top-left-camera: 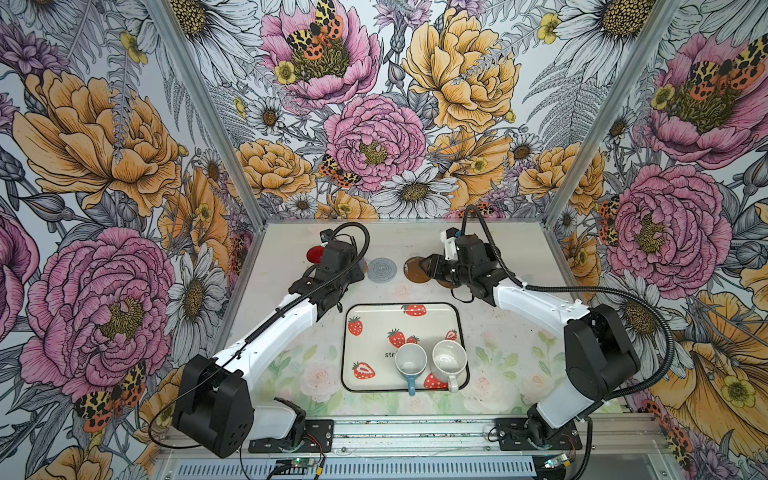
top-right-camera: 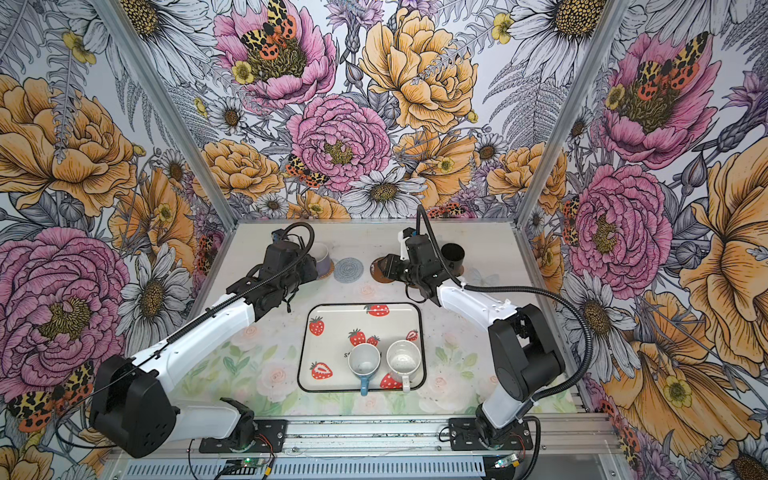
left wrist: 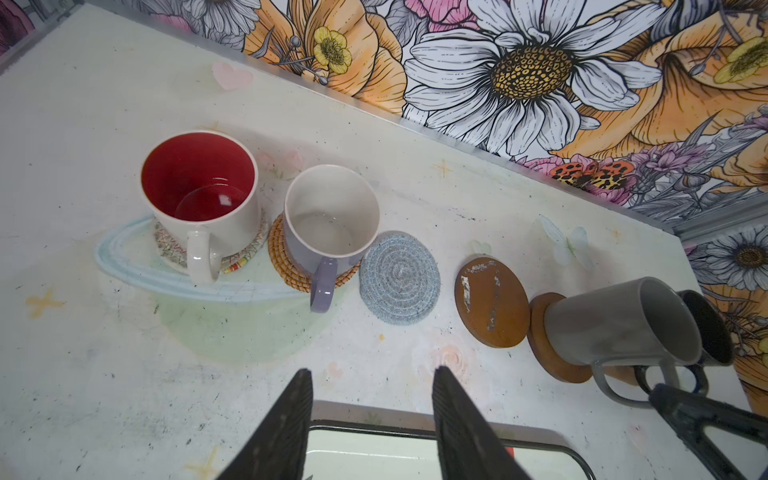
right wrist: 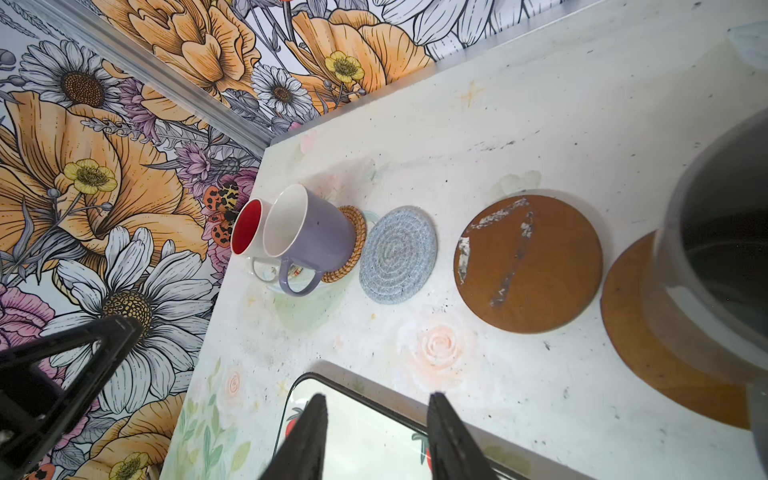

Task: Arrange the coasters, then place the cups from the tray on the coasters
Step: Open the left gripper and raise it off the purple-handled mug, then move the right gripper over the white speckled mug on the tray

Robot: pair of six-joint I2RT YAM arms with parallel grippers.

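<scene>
Nearest me, the tray (top-left-camera: 374,316) holds the last two cups, the light blue mug (top-left-camera: 410,360) and the speckled white mug (top-left-camera: 449,360), side by side at its near end with their handles pointing toward me. As I judge it, the step in hand is to fetch one of these. Each should be pinched at the rim or handle, lifted straight up so it clears its neighbour, and set down square on a bare mat. Past the tray's far edge, my left gripper (left wrist: 372,374) and my right gripper (right wrist: 376,397) hover over the table, each with jaws partly apart, nothing between them, touching nothing I can see. Farther on, along the back, runs the row of coasters. The grey woven coaster (left wrist: 400,277) and the scuffed brown disc (left wrist: 492,301) lie bare in the middle. To one side the lilac mug (left wrist: 332,220) and the red-lined mug (left wrist: 199,187) sit on mats. To the other the grey mug (left wrist: 619,324) sits on its own disc, with the black mug (left wrist: 706,328) just beyond.
</scene>
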